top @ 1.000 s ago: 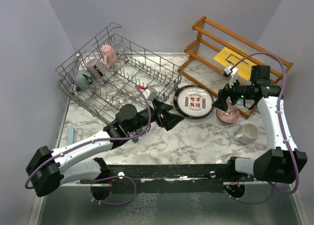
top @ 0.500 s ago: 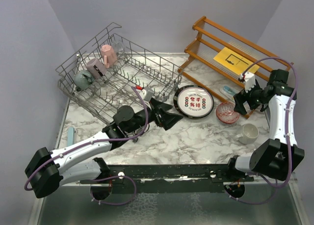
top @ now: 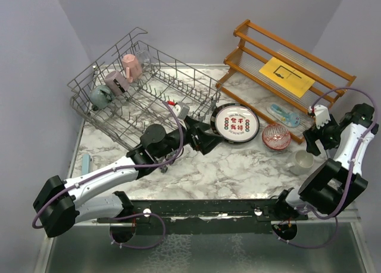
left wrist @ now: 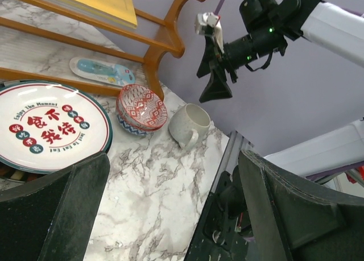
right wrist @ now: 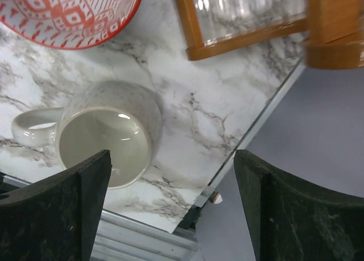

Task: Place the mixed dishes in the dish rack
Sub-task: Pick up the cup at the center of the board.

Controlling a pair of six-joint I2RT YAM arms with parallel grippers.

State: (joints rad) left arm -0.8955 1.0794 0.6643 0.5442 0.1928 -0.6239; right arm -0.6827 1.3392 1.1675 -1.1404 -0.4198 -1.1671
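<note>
Since swinging off the red bowl (top: 276,136), right gripper (top: 317,136) hangs over cream mug (top: 302,162) at table's 4 o'clock, jaws apart, empty. Left gripper (top: 205,143) likewise apart. Dish rack (top: 107,121) at 10 o'clock; mug probably next.

The marble table (top: 238,166) bears dish rack (top: 149,100), wooden shelf (top: 286,56), black-rimmed plate (top: 236,122), red bowl (top: 275,135), cream mug (top: 302,162).

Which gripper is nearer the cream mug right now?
Right. The right gripper hangs just above the cream mug; the left gripper is across the table, by the black-rimmed plate.
</note>
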